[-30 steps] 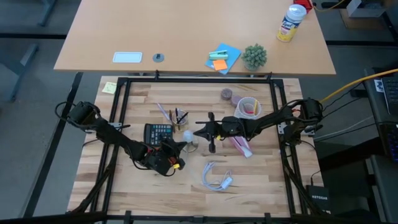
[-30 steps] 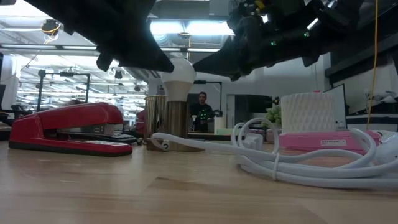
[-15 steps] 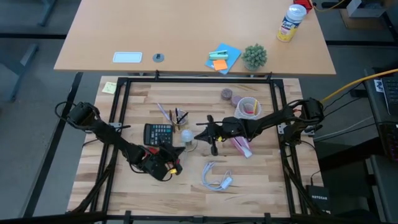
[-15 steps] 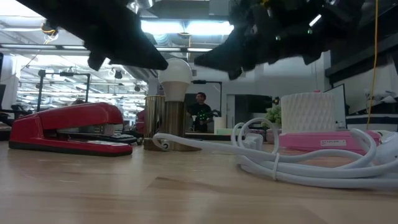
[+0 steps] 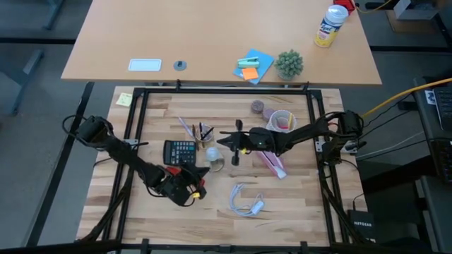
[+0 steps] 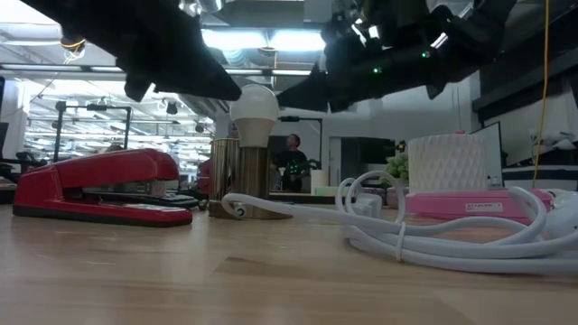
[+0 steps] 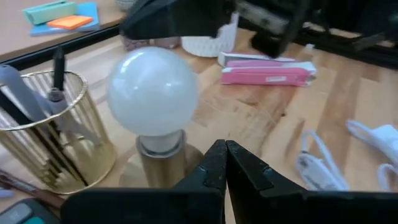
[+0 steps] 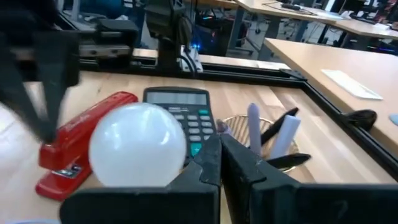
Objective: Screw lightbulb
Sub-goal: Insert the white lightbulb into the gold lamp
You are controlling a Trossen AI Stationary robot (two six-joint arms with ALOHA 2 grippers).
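The frosted-white lightbulb [image 5: 211,152] stands upright with its screw end in a brass socket [image 7: 160,163] on the table, beside a gold wire pen holder [image 5: 200,132]. It also shows in the low view [image 6: 255,106] and in both wrist views [image 7: 152,90] [image 8: 137,144]. My left gripper [image 5: 200,173] is shut and empty, just near-left of the socket [image 7: 225,155]. My right gripper [image 5: 221,142] is shut and empty, hovering just right of the bulb at bulb height [image 8: 219,163]. Whether either fingertip touches the bulb or socket does not show.
A black calculator [image 5: 180,149] and a red stapler [image 6: 99,185] lie left of the bulb. A white looped cable [image 5: 244,201] lies toward the near edge. A white cup [image 5: 282,121] and a pink box [image 5: 274,164] are under my right arm.
My left gripper has drawn back a little from the bulb, toward the table's near-left. My right gripper has shifted slightly toward the far edge, staying close beside the bulb. The bulb has kept still in its socket.
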